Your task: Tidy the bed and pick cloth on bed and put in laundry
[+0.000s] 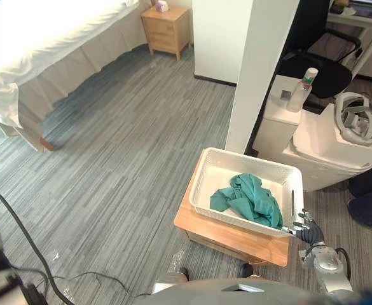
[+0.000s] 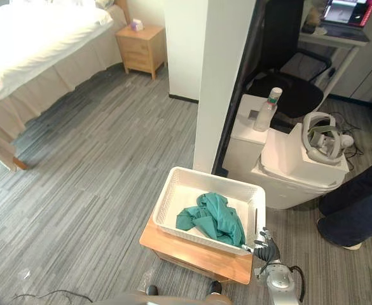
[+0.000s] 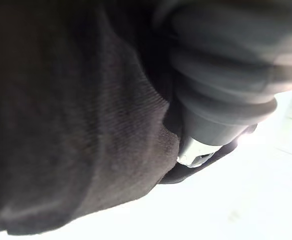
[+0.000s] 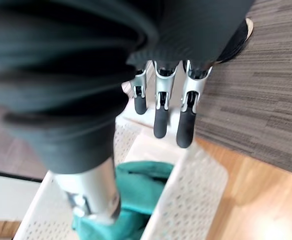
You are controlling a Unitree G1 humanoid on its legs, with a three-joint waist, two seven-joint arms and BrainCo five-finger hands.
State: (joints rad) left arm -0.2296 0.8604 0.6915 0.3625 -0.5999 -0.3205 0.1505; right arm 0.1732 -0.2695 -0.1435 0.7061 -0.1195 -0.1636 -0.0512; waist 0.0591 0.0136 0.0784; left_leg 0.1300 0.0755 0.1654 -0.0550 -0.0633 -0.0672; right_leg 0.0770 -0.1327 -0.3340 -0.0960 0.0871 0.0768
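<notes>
- The bed (image 1: pixel 39 44) sits at 10 o'clock, its sheet drooping at one corner; tidying looks unfinished.
- The white basket (image 1: pixel 198 181) stands on a wooden stand (image 1: pixel 236 240).
- The green cloth (image 1: pixel 249 200) lies inside the basket.
- The right hand (image 1: pixel 308 227), fingers straight and empty, is at the basket's 4 o'clock corner; snagging the rim could drag the basket off.
- The left hand (image 3: pixel 220 100): cannot tell.

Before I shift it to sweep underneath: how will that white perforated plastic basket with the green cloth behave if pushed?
The white perforated plastic basket looks thin-walled and holds one crumpled green cloth, so probably light. Resting on a smooth low wooden stand, it would likely slide easily and might slip off an edge.
</notes>
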